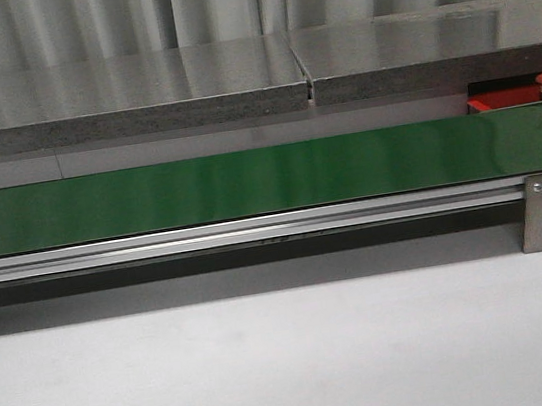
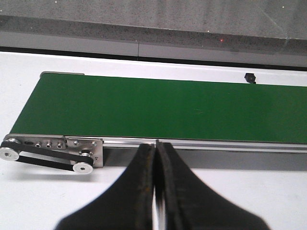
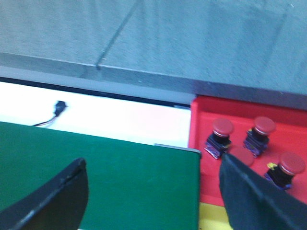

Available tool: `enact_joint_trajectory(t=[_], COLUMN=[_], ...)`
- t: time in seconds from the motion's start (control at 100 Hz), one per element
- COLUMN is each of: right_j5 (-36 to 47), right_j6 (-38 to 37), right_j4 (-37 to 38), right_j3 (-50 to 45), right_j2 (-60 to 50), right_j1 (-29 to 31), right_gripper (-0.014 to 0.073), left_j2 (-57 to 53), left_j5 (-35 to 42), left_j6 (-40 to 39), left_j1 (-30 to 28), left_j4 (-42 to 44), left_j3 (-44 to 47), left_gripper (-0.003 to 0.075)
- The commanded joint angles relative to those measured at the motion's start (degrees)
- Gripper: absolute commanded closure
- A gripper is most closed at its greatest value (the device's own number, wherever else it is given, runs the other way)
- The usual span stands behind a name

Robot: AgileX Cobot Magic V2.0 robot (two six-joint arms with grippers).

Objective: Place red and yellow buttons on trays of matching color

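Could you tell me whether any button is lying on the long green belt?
No, the long green belt is bare; the red-capped buttons sit in the bright red plastic tray.

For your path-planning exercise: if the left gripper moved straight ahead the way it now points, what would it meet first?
Probably the aluminium side rail of the green belt, directly ahead of the shut left gripper. Depth is unclear; it might pass above the rail onto the belt.
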State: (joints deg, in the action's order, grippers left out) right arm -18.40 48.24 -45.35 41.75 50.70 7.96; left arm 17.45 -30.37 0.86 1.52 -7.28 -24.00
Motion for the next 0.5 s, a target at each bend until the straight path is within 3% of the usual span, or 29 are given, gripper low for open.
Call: enact_joint_trajectory(t=[0.0,0.15,0.22,0.32,0.49], right_j5=[-0.82,-4.43,-4.92,-4.92,-5.06], right_j6=[1.18,1.44,1.44,1.37,1.37], right_j4=[-0.30,-0.30,-0.30,-0.77,-0.77], right_j3=[0.79,-2.25,-4.14,-6.62,-7.96], right_j2=[-3.33,-8.29,-10.68,-13.87,-16.48], right_j1=[-0.22,-0.22,-0.22,-0.22,-0.22], right_gripper=[0.0032,0.0038,0.0080,0.0209,0.0501], left_j2=[0.44,0.44,0.44,0.44,0.44], left_j5=[4.17,4.17,4.17,4.17,4.17], left_j6=[-0.10,-0.10,-0.10,-0.10,-0.10], left_j1=[0.39,0.39,0.39,0.39,0.39], left_j4=[-0.68,-0.68,-0.68,-0.68,-0.68], left_j3=[-1.53,-1.53,-1.53,-1.53,-1.53], left_gripper=[0.0739,0.0739,0.0739,0.0739,0.0739])
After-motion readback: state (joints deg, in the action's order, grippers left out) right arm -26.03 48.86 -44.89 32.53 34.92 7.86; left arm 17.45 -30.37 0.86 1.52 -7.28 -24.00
